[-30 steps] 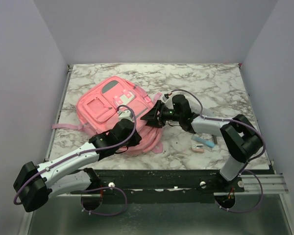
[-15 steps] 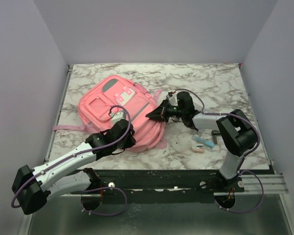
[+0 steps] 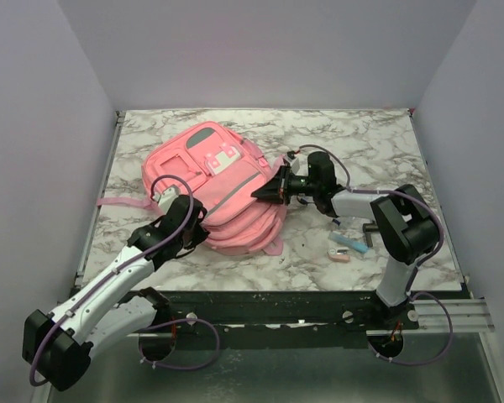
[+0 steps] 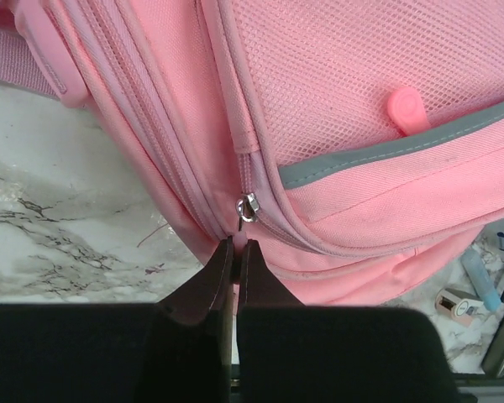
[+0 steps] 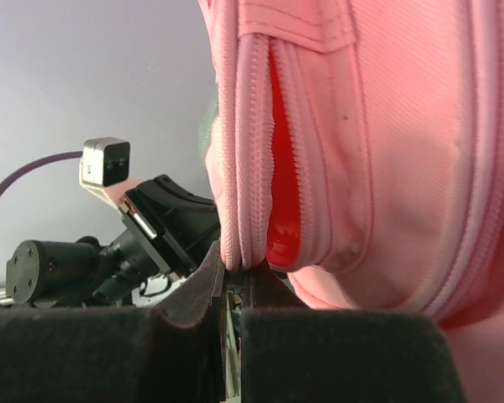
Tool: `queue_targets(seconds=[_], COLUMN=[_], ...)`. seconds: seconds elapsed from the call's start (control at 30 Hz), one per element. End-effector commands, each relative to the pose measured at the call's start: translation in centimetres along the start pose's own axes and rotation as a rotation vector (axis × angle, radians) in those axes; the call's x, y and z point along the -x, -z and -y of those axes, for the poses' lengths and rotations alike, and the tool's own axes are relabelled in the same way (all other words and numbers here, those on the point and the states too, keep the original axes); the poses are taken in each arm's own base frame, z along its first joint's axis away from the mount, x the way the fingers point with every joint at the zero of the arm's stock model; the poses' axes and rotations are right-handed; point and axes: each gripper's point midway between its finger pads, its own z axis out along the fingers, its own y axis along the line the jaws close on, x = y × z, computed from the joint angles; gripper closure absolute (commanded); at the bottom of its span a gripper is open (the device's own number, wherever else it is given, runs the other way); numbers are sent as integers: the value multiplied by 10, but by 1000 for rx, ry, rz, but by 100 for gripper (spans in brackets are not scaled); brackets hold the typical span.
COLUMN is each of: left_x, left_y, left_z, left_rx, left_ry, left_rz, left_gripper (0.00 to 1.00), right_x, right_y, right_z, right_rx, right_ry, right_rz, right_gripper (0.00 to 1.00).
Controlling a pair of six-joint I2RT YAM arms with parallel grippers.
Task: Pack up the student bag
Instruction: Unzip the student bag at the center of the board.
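while right gripper [image 5: 233, 269] pins the bag [image 3: 210, 180] at its seam, left gripper [image 4: 236, 243] pinches the zipper pull [image 4: 248, 207] at its tips; unzipping step; next i let go of it.

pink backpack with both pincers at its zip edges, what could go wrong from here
1. The right pincer pinches only the thin zip seam of the soft pink fabric backpack; a pull may slip it free.
2. The left pincer is shut just below the metal zip slider; whether it holds the pull is unclear, so it may come away empty.
3. Pulling could drag the bag onto the small blue and pink items on the marble table.
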Motion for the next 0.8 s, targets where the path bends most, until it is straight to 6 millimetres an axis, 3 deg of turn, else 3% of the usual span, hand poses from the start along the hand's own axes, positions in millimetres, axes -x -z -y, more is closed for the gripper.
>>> queue_targets(seconds=[0.0, 0.2, 0.23, 0.3, 0.37, 0.43, 0.5, 0.6, 0.77], left_x=[-3, 8, 9, 13, 20, 32, 43, 53, 46], left_y=[3, 4, 7, 14, 25, 41, 59, 73, 68], left_z=[-51, -30, -25, -15, -5, 6, 15, 23, 41], left_rx=[167, 86, 62, -19, -122, -234, -318, -363, -395], left_ry=[-12, -40, -44, -49, -54, -66, -84, -104, -134], left_rz=[5, -10, -11, 15, 74, 158, 234, 273, 194], left_gripper=[100, 100, 89, 55, 35, 22, 16, 12, 11], right_x=[18, 12, 12, 16, 21, 27, 34, 43, 31], right_y=[14, 16, 17, 19, 24, 34, 51, 95, 175], right_z=[-34, -38, -37, -27, -13, -3, 11, 35, 62], right_rx=[130, 133, 122, 42, -79, -190, -343, -624, -971], right_ry=[102, 144, 166, 223, 274, 334, 381, 442, 434], right_rz=[-1, -39, -31, 5, 43, 92, 145, 258, 403], right_gripper=[100, 98, 90, 76, 63, 54, 50, 44, 28])
